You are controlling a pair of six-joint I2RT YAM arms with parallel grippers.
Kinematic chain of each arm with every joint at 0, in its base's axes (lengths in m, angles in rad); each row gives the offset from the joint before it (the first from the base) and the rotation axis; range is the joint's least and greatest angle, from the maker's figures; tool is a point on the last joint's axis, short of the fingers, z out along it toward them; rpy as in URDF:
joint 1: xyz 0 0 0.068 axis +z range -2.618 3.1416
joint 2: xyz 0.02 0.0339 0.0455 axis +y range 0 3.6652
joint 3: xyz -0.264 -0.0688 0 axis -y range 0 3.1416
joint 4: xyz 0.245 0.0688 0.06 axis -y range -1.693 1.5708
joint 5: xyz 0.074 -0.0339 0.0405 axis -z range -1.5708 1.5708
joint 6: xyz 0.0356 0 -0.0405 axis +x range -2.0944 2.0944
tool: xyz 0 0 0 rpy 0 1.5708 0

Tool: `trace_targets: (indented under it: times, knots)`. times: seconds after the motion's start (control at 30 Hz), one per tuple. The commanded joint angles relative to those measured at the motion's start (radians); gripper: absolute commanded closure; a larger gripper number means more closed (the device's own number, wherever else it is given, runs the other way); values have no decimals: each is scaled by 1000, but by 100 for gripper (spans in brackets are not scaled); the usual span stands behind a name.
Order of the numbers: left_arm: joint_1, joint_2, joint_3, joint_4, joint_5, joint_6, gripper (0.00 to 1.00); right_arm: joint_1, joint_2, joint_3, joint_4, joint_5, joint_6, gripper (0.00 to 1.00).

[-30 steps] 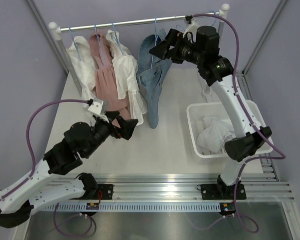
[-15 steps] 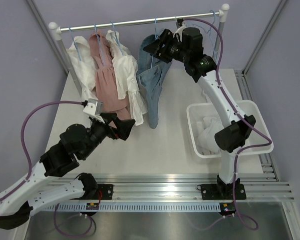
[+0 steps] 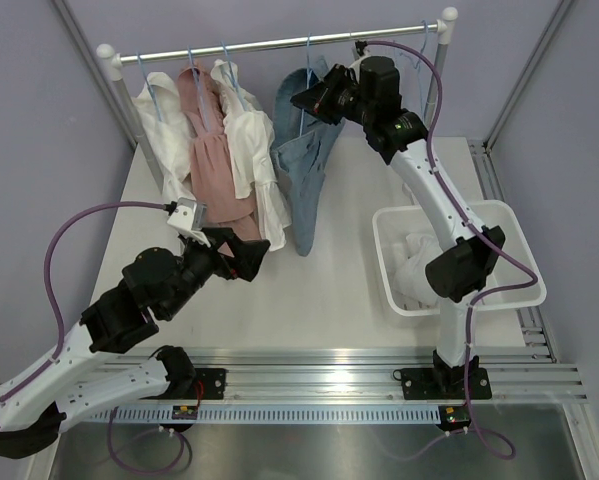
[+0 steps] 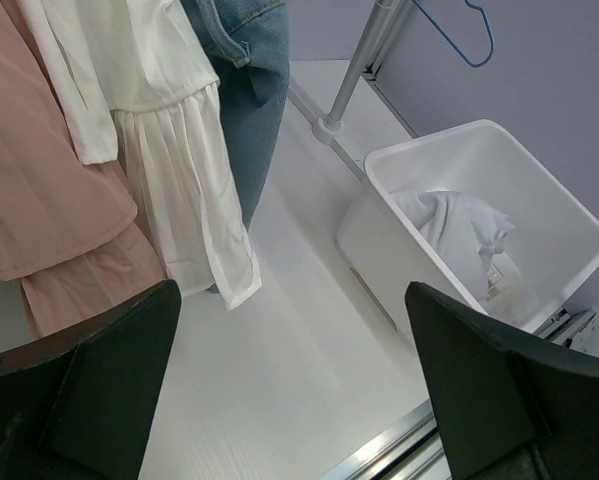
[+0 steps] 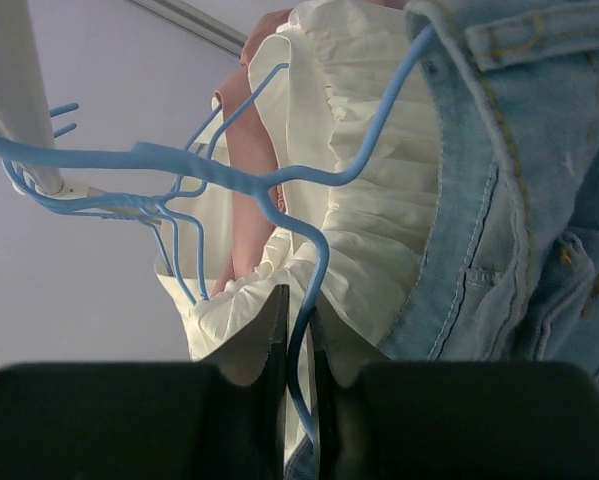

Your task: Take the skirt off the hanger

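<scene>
The skirt (image 3: 304, 175) is blue denim and hangs from a light blue wire hanger (image 3: 308, 52) on the rail; it fills the right of the right wrist view (image 5: 524, 220) and shows at the top of the left wrist view (image 4: 249, 60). My right gripper (image 3: 303, 100) is up at the skirt's waistband. In its own view the gripper (image 5: 299, 310) is shut on the hanger's wire (image 5: 314, 270), which runs down between the jaws. My left gripper (image 3: 258, 251) hovers high over the table, open (image 4: 291, 300) and holding nothing, just left of the skirt's hem.
Left of the skirt on the rail (image 3: 269, 43) hang a white blouse (image 3: 249, 150), a pink dress (image 3: 211, 150) and another white top (image 3: 164, 110). A white bin (image 3: 457, 214) at the right holds a white garment (image 3: 427, 268). An empty blue hanger (image 4: 474, 30) hangs near the rail's right post.
My right gripper moved left to the skirt's hanger and closed on its wire. The left arm shifted slightly and stayed open.
</scene>
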Motion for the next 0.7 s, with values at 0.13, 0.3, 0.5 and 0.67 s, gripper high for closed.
trace_targets:
  times: [0.13,0.3,0.5,0.67]
  knots:
    - [2,3,10,33,-32,-3,1,-23,-13,40,106,-54,34,100]
    - [2,6,18,39,-32,21,1,-66,-42,49,158,-130,16,100]
    - [2,29,36,52,-20,66,1,-148,-99,-4,257,-304,37,100]
    - [2,58,71,67,-15,119,1,-190,-165,-162,361,-512,60,100]
